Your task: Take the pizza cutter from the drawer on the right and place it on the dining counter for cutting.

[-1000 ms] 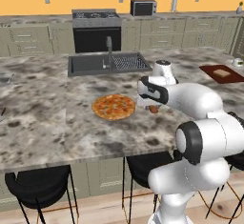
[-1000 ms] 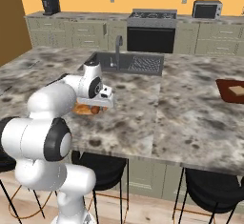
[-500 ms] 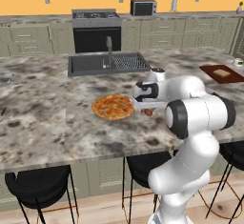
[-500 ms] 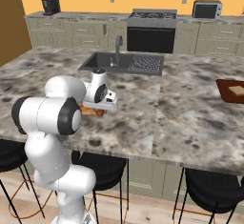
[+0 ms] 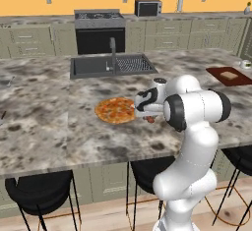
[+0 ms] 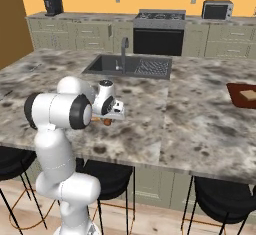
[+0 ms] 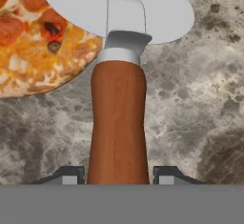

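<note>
Gripping pizza cutter | gripper (handle between tips) | beside pizza

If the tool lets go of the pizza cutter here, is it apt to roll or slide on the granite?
The pizza cutter probably lies flat: its handle looks long and smooth, so sliding seems likelier than rolling far. The round blade could make it pivot. It looks rigid and light, beside the pizza.

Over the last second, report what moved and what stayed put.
The white arm swung its elbow up and forward toward the counter. The gripper stays shut on the brown-handled pizza cutter, low over the grey-brown granite dining counter. The round pepperoni pizza stayed put.
</note>
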Robot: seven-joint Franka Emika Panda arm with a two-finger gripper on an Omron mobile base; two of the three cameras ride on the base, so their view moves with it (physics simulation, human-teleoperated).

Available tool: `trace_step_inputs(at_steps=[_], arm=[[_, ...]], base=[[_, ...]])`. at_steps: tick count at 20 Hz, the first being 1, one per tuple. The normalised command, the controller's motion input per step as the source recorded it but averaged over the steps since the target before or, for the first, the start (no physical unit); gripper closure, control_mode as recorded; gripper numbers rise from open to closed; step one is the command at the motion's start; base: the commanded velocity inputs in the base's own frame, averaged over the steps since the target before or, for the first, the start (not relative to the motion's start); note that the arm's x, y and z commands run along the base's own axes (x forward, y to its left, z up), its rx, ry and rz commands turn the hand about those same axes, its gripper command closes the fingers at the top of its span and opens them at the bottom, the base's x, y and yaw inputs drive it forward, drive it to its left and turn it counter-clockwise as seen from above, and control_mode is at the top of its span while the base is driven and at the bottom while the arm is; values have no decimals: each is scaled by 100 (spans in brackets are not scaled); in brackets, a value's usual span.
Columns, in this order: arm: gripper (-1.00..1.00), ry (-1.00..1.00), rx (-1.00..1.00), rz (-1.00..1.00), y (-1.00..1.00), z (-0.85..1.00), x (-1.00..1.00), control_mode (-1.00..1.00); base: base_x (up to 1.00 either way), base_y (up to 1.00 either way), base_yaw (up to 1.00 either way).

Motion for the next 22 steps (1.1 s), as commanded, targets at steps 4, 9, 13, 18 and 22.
trace_step_inputs(at_steps=[4,9,13,18,22], arm=[[100,-4,0,3,0,-42,27,-100],[-100,0,0,0,0,-18,24,-100],[-100,0,0,0,0,0,0,-100],[-100,0,0,0,0,11,3,-100],[-100,0,0,0,0,49,0,-100]], base=[[0,0,0],[0,0,0],[0,0,0],[0,0,0],[0,0,0]])
